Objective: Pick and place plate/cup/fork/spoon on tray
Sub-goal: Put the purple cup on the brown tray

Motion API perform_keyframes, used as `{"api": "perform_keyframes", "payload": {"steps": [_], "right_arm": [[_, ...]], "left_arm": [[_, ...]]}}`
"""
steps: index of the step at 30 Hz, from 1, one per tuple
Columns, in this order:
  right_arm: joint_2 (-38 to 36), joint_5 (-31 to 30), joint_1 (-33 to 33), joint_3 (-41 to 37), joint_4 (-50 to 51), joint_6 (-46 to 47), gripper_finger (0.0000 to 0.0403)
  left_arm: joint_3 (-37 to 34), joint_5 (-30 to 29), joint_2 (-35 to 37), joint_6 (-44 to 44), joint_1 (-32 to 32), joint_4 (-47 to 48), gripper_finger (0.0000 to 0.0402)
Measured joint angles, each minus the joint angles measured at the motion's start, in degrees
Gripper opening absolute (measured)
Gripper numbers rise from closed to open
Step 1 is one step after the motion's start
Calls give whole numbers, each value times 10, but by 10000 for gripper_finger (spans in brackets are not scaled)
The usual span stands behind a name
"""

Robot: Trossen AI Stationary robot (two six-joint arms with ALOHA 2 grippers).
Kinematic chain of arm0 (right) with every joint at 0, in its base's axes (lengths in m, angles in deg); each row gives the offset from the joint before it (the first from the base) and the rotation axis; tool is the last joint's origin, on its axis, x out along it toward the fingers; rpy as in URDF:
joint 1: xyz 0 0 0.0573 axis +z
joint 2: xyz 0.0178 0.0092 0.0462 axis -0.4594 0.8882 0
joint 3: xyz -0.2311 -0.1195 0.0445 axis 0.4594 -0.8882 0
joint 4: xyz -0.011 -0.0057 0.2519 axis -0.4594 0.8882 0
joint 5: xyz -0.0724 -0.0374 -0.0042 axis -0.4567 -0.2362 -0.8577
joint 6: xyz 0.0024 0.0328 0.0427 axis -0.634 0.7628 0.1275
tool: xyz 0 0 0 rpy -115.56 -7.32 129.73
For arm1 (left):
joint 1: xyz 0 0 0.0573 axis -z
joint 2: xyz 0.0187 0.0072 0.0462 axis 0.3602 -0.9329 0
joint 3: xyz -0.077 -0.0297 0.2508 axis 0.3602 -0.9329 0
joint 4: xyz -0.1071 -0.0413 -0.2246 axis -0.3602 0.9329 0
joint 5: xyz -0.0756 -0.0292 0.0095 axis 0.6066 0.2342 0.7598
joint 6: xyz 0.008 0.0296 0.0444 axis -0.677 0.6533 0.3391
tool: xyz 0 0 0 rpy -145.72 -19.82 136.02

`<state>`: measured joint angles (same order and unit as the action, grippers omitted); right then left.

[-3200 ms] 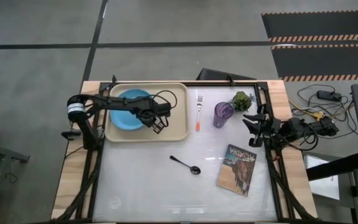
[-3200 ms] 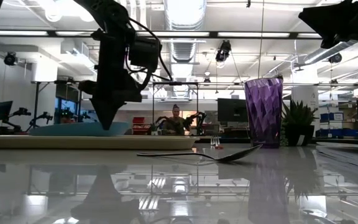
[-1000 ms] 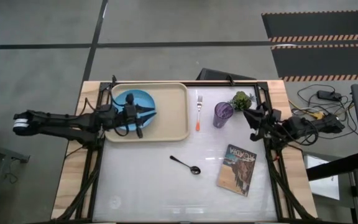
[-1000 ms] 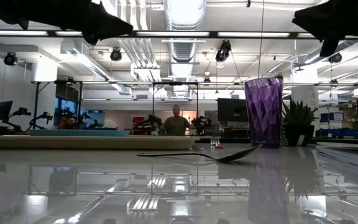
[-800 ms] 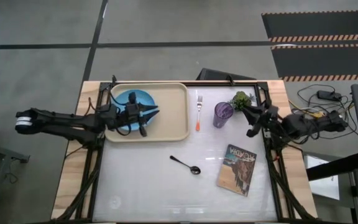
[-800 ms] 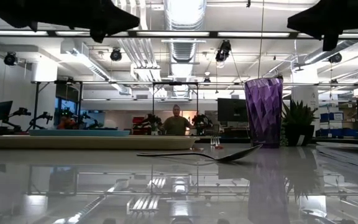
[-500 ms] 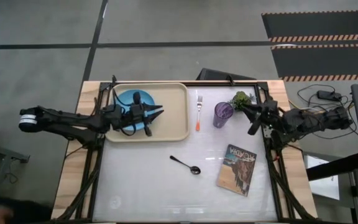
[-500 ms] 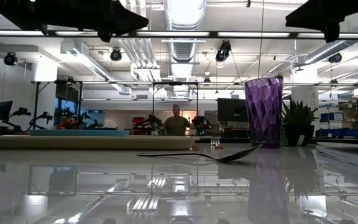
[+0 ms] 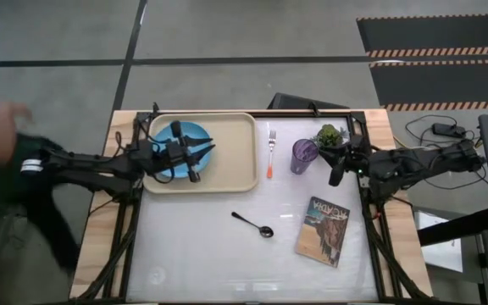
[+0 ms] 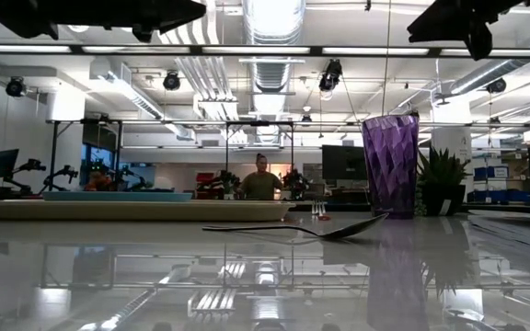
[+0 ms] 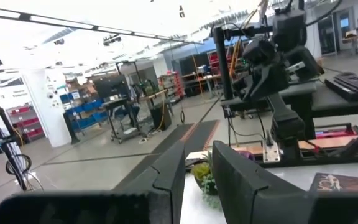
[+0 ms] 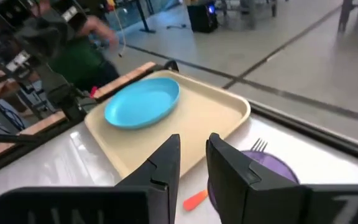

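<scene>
The light-blue plate (image 9: 163,134) lies flat in the left half of the cream tray (image 9: 235,152); the right wrist view shows it too (image 12: 143,102). My left gripper (image 9: 210,149) hovers high over the plate, pointing right, open by a narrow gap and empty. The purple cup (image 9: 304,155) stands upright on the table right of the tray. My right gripper (image 9: 333,165) hovers just right of the cup and above it, pointing left, open by a narrow gap (image 12: 193,146) and empty. The orange-handled fork (image 9: 271,148) lies between tray and cup. The dark spoon (image 9: 252,224) lies mid-table.
A small green potted plant (image 9: 329,135) stands close behind the cup, beside my right gripper. A picture-cover book (image 9: 324,230) lies at the right front. A person (image 9: 7,161) stands at the table's left side. A black frame runs around the table edges.
My right gripper has gone toward the table's left edge, closer to the cup, staying high. My left gripper, lifted off the plate earlier, has stayed high over the tray. The plate stays flat on the tray. A person has come in at the table's left.
</scene>
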<state>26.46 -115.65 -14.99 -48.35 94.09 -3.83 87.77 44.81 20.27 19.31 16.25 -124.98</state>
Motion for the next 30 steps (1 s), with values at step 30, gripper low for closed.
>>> {"api": "perform_keyframes", "payload": {"steps": [30], "right_arm": [[174, 101, -181, 219, 215, -98, 192]], "left_arm": [[-8, -65, 14, 45, 0, -6, 63]]}}
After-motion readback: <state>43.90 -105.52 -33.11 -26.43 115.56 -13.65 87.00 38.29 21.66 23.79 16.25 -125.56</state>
